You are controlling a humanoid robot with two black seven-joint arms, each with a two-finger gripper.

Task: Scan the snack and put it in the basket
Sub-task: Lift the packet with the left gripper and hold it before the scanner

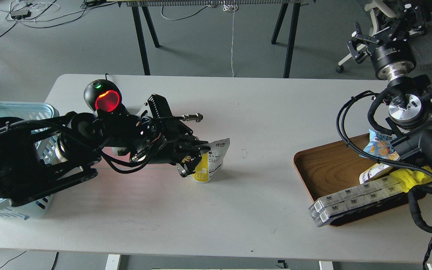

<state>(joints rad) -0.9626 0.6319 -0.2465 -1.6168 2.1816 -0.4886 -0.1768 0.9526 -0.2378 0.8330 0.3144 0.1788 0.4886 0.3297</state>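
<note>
The snack (211,162) is a small yellow and white pouch, held tilted just above the white table (238,112) near its middle. My left gripper (192,156) is shut on the pouch's left side. The light blue basket (21,112) stands at the table's left edge, mostly behind my left arm. A black scanner (103,98) with a glowing red window stands just behind the left arm. My right gripper (381,30) is raised at the far right beyond the table edge, small and dark.
A brown wooden tray (328,168) at the right holds a small blue packet (379,146), a bright yellow pack (407,178) and a row of white boxes (354,200) at its front edge. My right arm's cables hang over the tray.
</note>
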